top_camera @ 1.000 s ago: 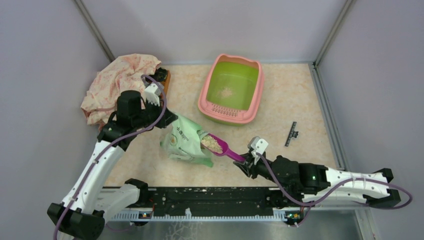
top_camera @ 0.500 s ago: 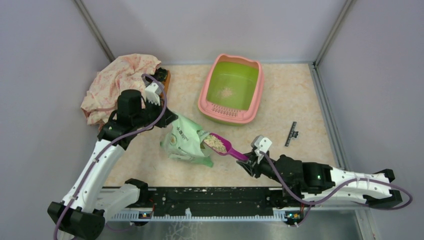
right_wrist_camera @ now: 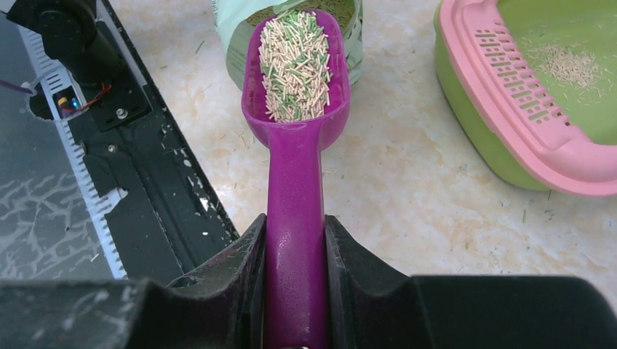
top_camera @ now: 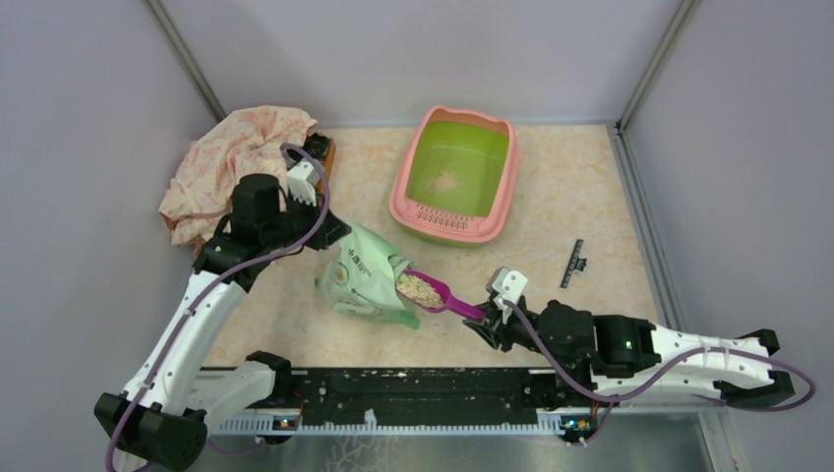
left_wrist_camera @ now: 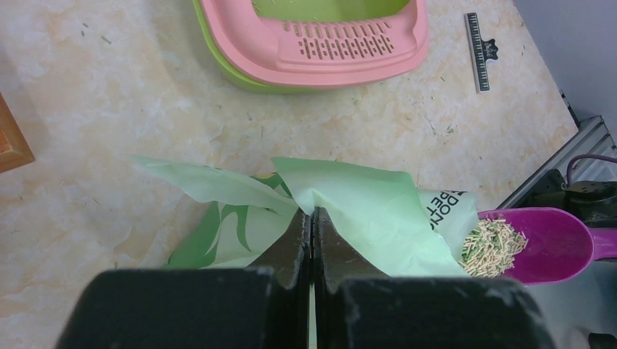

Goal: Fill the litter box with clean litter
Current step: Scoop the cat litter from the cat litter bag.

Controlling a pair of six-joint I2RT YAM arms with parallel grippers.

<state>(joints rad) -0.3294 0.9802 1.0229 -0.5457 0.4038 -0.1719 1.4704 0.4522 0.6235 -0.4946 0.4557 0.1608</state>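
The litter box (top_camera: 445,218) stands at the back centre, pink rim, lime-green inside, with a small patch of clean litter (top_camera: 447,183) on its floor. My left gripper (top_camera: 334,236) is shut on the top edge of the light green bag (top_camera: 364,275) and holds it up; the pinch shows in the left wrist view (left_wrist_camera: 311,214). My right gripper (top_camera: 482,320) is shut on the handle of a magenta scoop (top_camera: 443,297). The scoop bowl is heaped with litter (right_wrist_camera: 295,65) at the bag's mouth (right_wrist_camera: 231,36), level above the table. The box's slotted ledge (right_wrist_camera: 509,80) lies behind the scoop.
A pink floral cloth (top_camera: 236,162) is bunched at the back left over a wooden item (top_camera: 325,152). A black clip (top_camera: 572,264) lies right of the box. A black rail (top_camera: 413,388) runs along the near edge. Walls close in left and right.
The loaded scoop drew slightly right out of the bag mouth, then shifted a little back left and lower. The left arm and bag stay still.
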